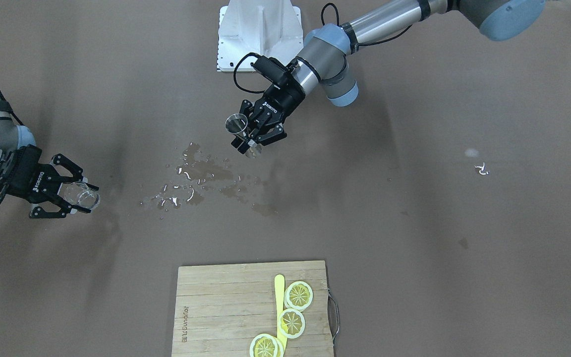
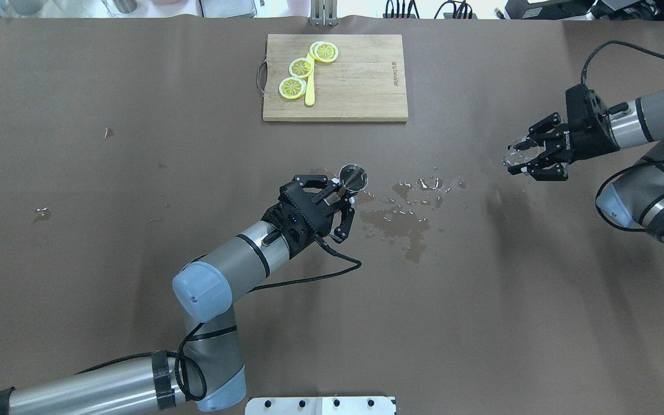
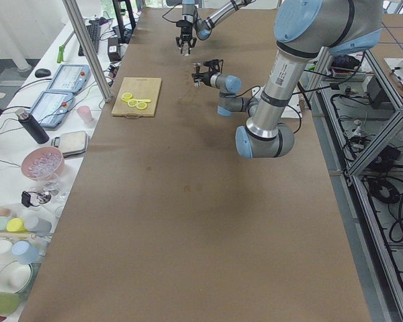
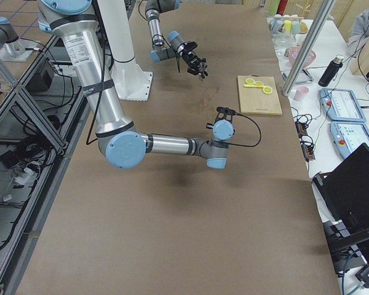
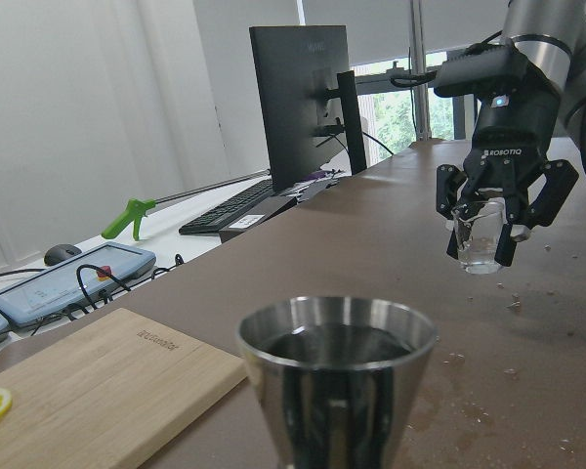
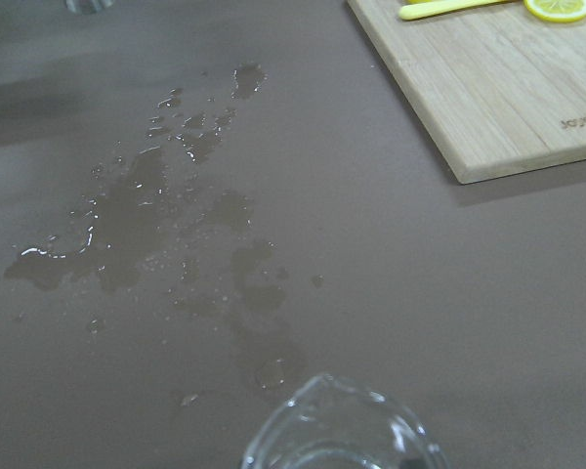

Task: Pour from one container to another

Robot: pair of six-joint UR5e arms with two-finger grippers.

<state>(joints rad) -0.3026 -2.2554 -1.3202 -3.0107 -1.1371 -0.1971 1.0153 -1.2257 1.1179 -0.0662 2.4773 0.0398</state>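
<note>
Left end effector [image 2: 344, 195] clamps the steel cup [image 2: 353, 176], right end effector [image 2: 525, 162] the glass [image 2: 517, 157]; bring rims together, then tilt slowly.

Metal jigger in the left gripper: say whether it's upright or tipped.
Upright: the metal jigger in the left gripper shows its round mouth facing straight up in the overhead view.

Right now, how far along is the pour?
Done: both containers picked up, left hand on the metal cup, right hand on the glass. In hand: the cup is upright with liquid in it, well apart from the glass. A spill wets the table between them. Left: bring them together and pour.
</note>
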